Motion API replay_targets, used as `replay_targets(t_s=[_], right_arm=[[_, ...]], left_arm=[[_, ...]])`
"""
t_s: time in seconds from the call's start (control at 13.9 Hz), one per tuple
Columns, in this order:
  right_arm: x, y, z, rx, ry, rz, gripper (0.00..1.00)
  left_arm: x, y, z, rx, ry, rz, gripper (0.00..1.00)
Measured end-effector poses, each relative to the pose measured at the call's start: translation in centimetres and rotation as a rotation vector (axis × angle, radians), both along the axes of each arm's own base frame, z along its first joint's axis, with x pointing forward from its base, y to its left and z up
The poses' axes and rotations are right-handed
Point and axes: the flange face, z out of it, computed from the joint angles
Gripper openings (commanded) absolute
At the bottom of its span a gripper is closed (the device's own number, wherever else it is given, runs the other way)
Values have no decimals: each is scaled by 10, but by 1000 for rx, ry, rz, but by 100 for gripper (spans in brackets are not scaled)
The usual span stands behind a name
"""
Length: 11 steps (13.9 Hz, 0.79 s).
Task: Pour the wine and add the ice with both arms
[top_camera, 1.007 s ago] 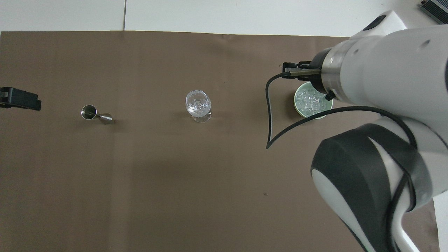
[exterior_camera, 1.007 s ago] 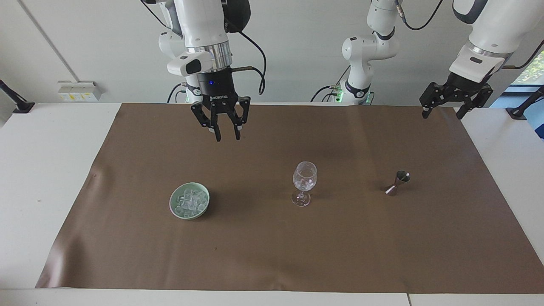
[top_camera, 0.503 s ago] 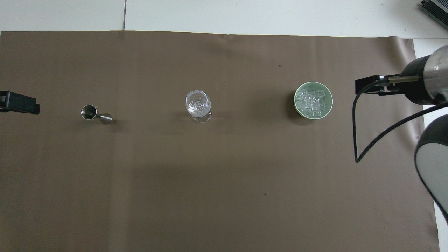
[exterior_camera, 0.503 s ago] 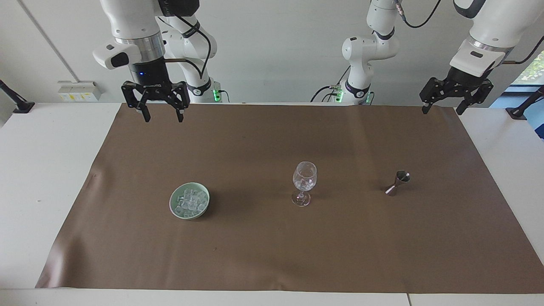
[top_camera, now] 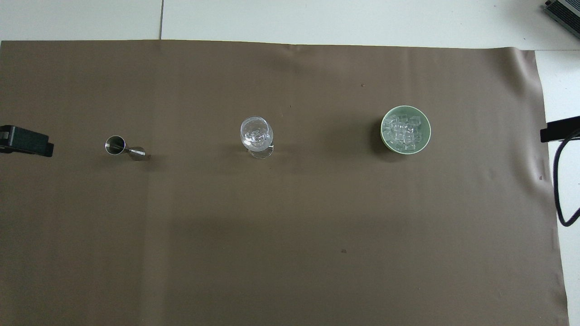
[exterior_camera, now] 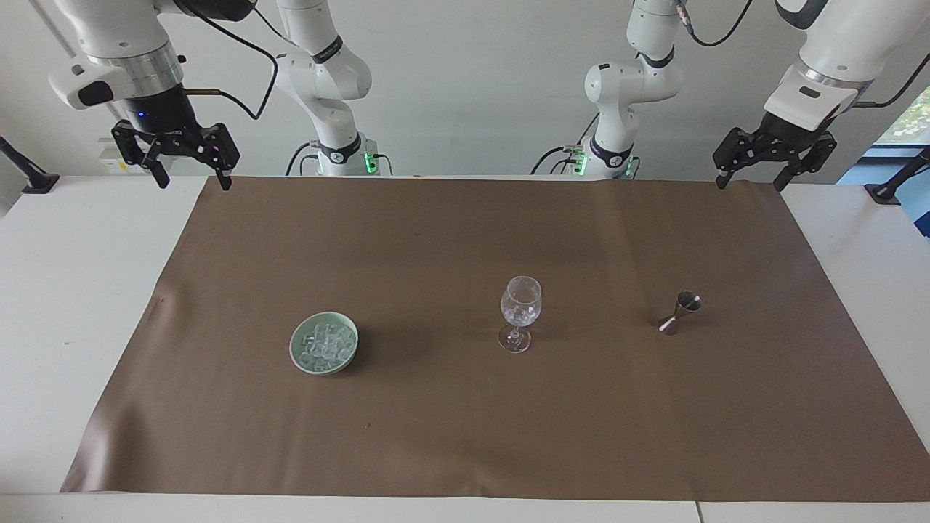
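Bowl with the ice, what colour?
Pale green bowl; overhead view shows it best.

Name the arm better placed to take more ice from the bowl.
Probably the right: its open, empty gripper hangs at the table end where the green bowl of ice sits. The left gripper, also open, waits nearer the jigger.

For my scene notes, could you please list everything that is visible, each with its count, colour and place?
Brown paper sheet: one, brown, covering the white table.
Pale green ceramic bowl: one, toward the right arm's end.
Clear glassy ice chunks: many, colourless, heaped in the bowl; some in the glass.
Clear stemmed wine glass: one, upright, mid-sheet.
Steel double-cone jigger: one, silver, toward the left arm's end.
Right gripper: black, fingers open, raised over the sheet's corner.
Left gripper: black, open, raised, waiting.
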Motion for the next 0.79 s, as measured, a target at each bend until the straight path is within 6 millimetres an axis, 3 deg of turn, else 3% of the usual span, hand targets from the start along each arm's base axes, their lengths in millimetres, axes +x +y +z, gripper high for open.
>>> replay_targets(t_s=[0.43,0.79], right_arm=[[-1,4,-1,1,8,8,100],[0,18,0,0,6,32,100]], left_arm=[[-1,-12,0,-2,-1,-24,100],[-1,-10,0,-2,0,-20,100]])
